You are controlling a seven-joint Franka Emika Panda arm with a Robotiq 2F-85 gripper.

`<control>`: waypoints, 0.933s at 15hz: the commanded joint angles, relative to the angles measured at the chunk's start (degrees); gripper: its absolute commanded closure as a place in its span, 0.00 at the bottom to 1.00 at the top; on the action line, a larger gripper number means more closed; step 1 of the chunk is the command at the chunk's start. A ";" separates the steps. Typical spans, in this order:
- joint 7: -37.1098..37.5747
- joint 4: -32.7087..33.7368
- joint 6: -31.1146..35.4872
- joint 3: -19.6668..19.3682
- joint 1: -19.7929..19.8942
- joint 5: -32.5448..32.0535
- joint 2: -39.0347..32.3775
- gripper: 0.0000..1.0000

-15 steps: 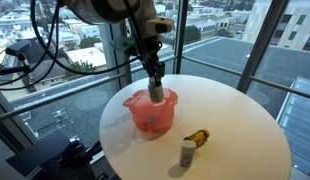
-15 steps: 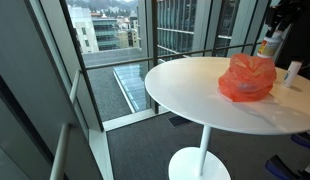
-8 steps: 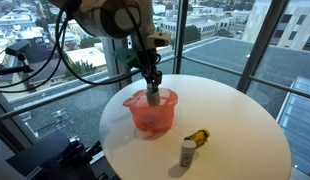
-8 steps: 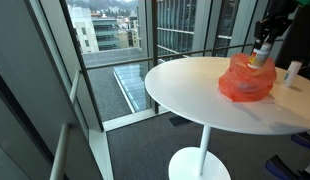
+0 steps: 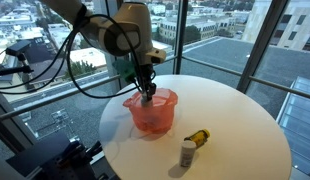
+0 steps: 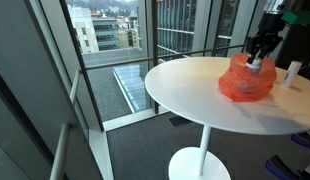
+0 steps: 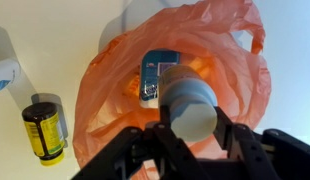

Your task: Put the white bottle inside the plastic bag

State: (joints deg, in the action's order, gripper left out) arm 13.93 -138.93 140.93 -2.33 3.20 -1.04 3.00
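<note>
My gripper (image 7: 190, 128) is shut on a white bottle (image 7: 189, 98) and holds it upright in the open mouth of the orange plastic bag (image 7: 230, 50). In both exterior views the gripper (image 5: 148, 91) (image 6: 255, 60) reaches down into the bag (image 5: 151, 114) (image 6: 243, 82) on the round white table (image 5: 235, 120). A small silver and blue packet (image 7: 155, 76) lies inside the bag, below the bottle.
A second white bottle with a grey cap (image 5: 187, 152) (image 6: 292, 73) stands near the table edge, and shows at the left edge of the wrist view (image 7: 3, 76). A yellow bottle with a dark end (image 5: 198, 136) (image 7: 43, 128) lies beside it. Glass walls and railings surround the table.
The gripper has come down with the white bottle, from just above the bag's mouth into it. The arm has swung a little sideways. The bag and the other bottles have not moved.
</note>
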 commanded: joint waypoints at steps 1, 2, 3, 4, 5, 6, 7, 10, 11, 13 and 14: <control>-0.93 -0.62 2.94 0.14 -0.43 1.49 -1.62 0.81; -0.90 -0.70 3.57 0.08 -0.43 1.43 -2.14 0.81; -0.69 -0.76 4.38 -0.03 -0.34 0.98 -2.73 0.81; -0.49 -0.85 5.21 -0.12 -0.28 0.64 -3.27 0.81; -0.46 -0.96 6.25 -0.18 -0.27 0.59 -3.80 0.81; -0.76 -1.04 7.04 -0.23 -0.27 1.04 -4.29 0.81; -0.84 -1.06 7.66 -0.29 -0.27 1.13 -4.77 0.81; -0.95 -0.97 8.30 -0.38 -0.24 1.28 -4.92 0.81; -0.98 -0.99 8.37 -0.41 -0.24 1.19 -4.84 0.79; -1.04 -1.09 8.43 -0.37 -0.30 1.20 -4.71 0.81; -1.07 -1.09 8.42 -0.36 -0.31 1.25 -4.68 0.81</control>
State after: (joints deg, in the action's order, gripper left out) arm 13.93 -139.68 148.05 -2.45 2.91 -0.58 -1.19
